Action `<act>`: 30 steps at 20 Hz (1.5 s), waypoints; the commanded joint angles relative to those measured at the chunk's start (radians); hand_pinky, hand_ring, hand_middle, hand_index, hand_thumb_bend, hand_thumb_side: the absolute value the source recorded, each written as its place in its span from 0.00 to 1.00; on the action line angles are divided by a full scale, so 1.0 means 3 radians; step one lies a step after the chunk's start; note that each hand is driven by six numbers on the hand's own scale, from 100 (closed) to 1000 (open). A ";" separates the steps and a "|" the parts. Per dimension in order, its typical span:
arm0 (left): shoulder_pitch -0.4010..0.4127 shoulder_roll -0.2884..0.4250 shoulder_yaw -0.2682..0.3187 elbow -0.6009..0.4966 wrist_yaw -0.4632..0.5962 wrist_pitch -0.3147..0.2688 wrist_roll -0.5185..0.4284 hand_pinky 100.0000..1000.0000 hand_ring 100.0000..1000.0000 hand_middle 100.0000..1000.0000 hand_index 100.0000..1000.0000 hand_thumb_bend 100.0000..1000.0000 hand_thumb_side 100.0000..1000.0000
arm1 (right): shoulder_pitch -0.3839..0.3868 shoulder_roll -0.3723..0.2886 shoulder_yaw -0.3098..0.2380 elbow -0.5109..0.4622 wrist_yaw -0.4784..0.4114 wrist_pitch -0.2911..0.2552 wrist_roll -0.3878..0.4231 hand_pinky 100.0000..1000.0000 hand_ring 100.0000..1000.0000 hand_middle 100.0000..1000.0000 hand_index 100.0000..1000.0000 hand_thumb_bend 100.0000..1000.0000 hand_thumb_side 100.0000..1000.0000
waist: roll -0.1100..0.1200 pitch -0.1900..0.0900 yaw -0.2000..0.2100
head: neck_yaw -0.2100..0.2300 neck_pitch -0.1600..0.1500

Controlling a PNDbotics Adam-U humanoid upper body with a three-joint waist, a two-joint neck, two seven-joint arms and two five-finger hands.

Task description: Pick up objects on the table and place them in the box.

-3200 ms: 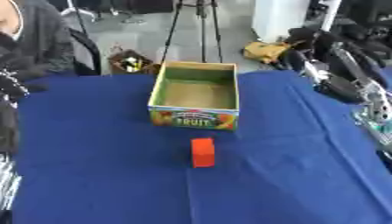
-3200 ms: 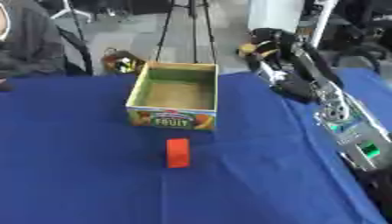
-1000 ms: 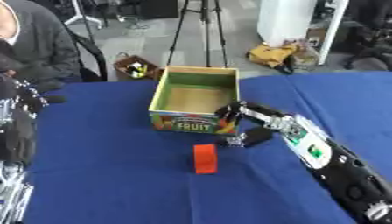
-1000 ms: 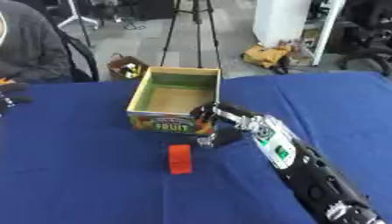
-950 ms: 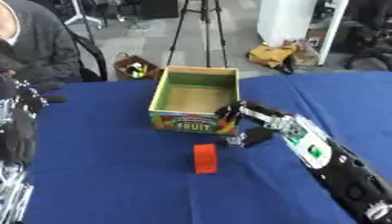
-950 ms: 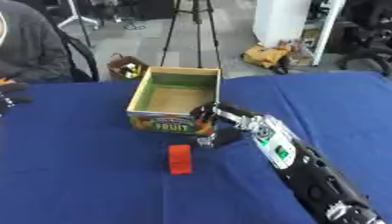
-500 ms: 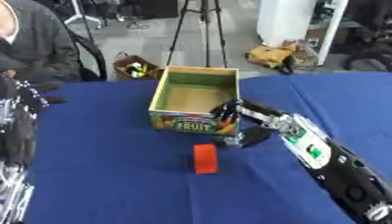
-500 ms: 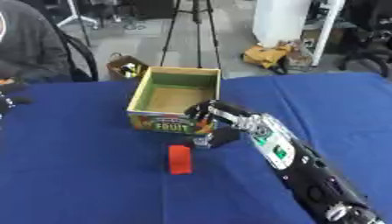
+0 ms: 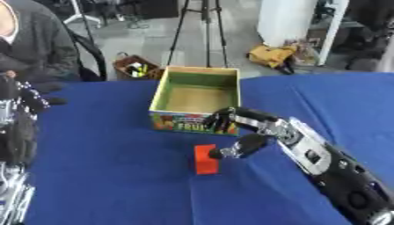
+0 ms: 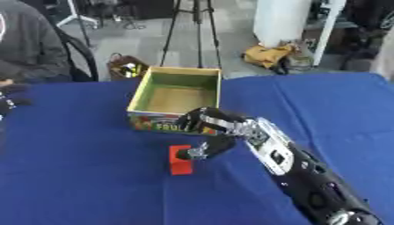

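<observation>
A small red block [image 9: 205, 159] stands on the blue tablecloth just in front of the open cardboard box [image 9: 195, 100], which has a green inside and a fruit print on its front. My right hand [image 9: 240, 132] reaches in from the lower right and hovers over the block's right side. Its thumb touches the block's right edge and its fingers arch above, in front of the box's printed face; the block is not enclosed. My left hand [image 9: 17, 127] hangs at the left edge, dark and idle, fingers relaxed.
The blue-covered table [image 9: 115, 184] fills most of the view. A seated person in grey [image 9: 38, 41] is at the far left behind the table. A tripod [image 9: 202, 26], a basket and a yellow bag lie on the floor beyond.
My right arm came in from the right and moved left and down until its hand reached the red block. The block and box have not moved.
</observation>
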 commanded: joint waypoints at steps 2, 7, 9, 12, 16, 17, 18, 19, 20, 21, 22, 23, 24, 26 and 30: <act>-0.0062 0.0007 -0.0013 -0.0033 -0.0004 0.0001 -0.0001 0.60 0.71 0.75 0.86 0.53 0.95 | -0.0040 -0.0010 0.0027 -0.0034 -0.0024 -0.0020 0.0065 0.63 0.71 0.72 0.88 0.46 0.64 | 0.0002 -0.0030 0.0000 | -0.0002 -0.0013; -0.0064 -0.0003 -0.0018 -0.0031 -0.0005 0.0001 -0.0003 0.60 0.71 0.75 0.85 0.53 0.95 | -0.0029 0.0035 0.0057 0.0039 0.0028 -0.0041 0.0107 0.63 0.70 0.71 0.87 0.46 0.63 | 0.0006 -0.0028 0.0004 | 0.0000 -0.0011; -0.0064 -0.0005 -0.0019 -0.0030 -0.0005 0.0001 -0.0003 0.60 0.71 0.75 0.85 0.52 0.95 | -0.0026 0.0049 0.0058 0.0069 0.0056 -0.0050 0.0111 0.63 0.69 0.70 0.87 0.45 0.62 | 0.0006 -0.0027 0.0004 | 0.0002 -0.0008; -0.0063 -0.0009 -0.0019 -0.0029 -0.0005 0.0001 -0.0002 0.60 0.71 0.75 0.85 0.52 0.96 | -0.0022 0.0068 0.0059 0.0106 0.0101 -0.0064 0.0105 0.62 0.68 0.68 0.86 0.45 0.61 | 0.0006 -0.0026 0.0005 | 0.0005 -0.0008; -0.0063 -0.0017 -0.0021 -0.0024 -0.0005 0.0001 -0.0001 0.60 0.71 0.75 0.85 0.52 0.96 | -0.0016 0.0093 0.0069 0.0139 0.0183 -0.0087 0.0096 0.62 0.66 0.65 0.85 0.45 0.59 | 0.0006 -0.0026 0.0005 | 0.0004 -0.0007; -0.0063 -0.0018 -0.0021 -0.0024 -0.0005 0.0001 0.0000 0.60 0.71 0.75 0.85 0.52 0.96 | -0.0015 0.0098 0.0074 0.0142 0.0214 -0.0093 0.0097 0.62 0.66 0.65 0.84 0.45 0.59 | 0.0005 -0.0026 0.0005 | 0.0003 -0.0006; -0.0063 -0.0020 -0.0021 -0.0023 -0.0006 0.0001 0.0000 0.60 0.71 0.75 0.85 0.52 0.96 | -0.0014 0.0103 0.0077 0.0145 0.0244 -0.0099 0.0097 0.62 0.65 0.64 0.84 0.44 0.58 | 0.0005 -0.0027 0.0004 | 0.0003 -0.0006; -0.0064 -0.0021 -0.0022 -0.0023 -0.0006 0.0001 -0.0001 0.60 0.71 0.75 0.85 0.52 0.96 | -0.0012 0.0107 0.0078 0.0147 0.0275 -0.0104 0.0097 0.62 0.65 0.63 0.84 0.44 0.58 | 0.0004 -0.0027 0.0003 | 0.0003 -0.0005; -0.0064 -0.0022 -0.0023 -0.0022 -0.0005 0.0001 -0.0003 0.60 0.71 0.75 0.85 0.52 0.96 | -0.0010 0.0111 0.0079 0.0149 0.0302 -0.0108 0.0094 0.61 0.65 0.62 0.83 0.43 0.58 | 0.0004 -0.0028 0.0002 | 0.0002 -0.0005; -0.0064 -0.0023 -0.0023 -0.0021 -0.0005 0.0001 -0.0004 0.60 0.71 0.75 0.85 0.52 0.96 | -0.0009 0.0114 0.0079 0.0152 0.0325 -0.0112 0.0091 0.61 0.64 0.62 0.83 0.43 0.57 | 0.0003 -0.0028 0.0002 | 0.0001 -0.0005; -0.0064 -0.0024 -0.0023 -0.0021 -0.0005 0.0001 -0.0003 0.60 0.71 0.75 0.85 0.52 0.96 | -0.0008 0.0118 0.0079 0.0154 0.0344 -0.0116 0.0087 0.61 0.63 0.60 0.82 0.42 0.56 | 0.0003 -0.0029 0.0002 | 0.0001 -0.0006; -0.0063 -0.0025 -0.0023 -0.0019 -0.0005 0.0001 -0.0002 0.60 0.71 0.75 0.85 0.52 0.96 | -0.0008 0.0120 0.0079 0.0156 0.0365 -0.0119 0.0081 0.61 0.62 0.58 0.81 0.41 0.55 | 0.0002 -0.0030 0.0002 | 0.0002 -0.0006; -0.0063 -0.0027 -0.0024 -0.0018 -0.0005 0.0001 -0.0002 0.60 0.71 0.75 0.85 0.52 0.96 | -0.0007 0.0123 0.0079 0.0157 0.0385 -0.0120 0.0074 0.60 0.61 0.57 0.80 0.41 0.55 | 0.0001 -0.0031 0.0002 | 0.0002 -0.0007; -0.0062 -0.0029 -0.0025 -0.0017 -0.0005 0.0000 -0.0003 0.60 0.71 0.75 0.85 0.52 0.96 | -0.0005 0.0128 0.0079 0.0161 0.0416 -0.0121 0.0055 0.60 0.59 0.55 0.79 0.39 0.53 | 0.0000 -0.0032 0.0002 | 0.0001 -0.0008; -0.0063 -0.0031 -0.0027 -0.0014 -0.0004 0.0000 -0.0006 0.60 0.71 0.75 0.85 0.52 0.96 | -0.0006 0.0131 0.0077 0.0164 0.0484 -0.0124 0.0012 0.60 0.60 0.55 0.78 0.39 0.54 | -0.0004 -0.0034 0.0000 | 0.0001 -0.0007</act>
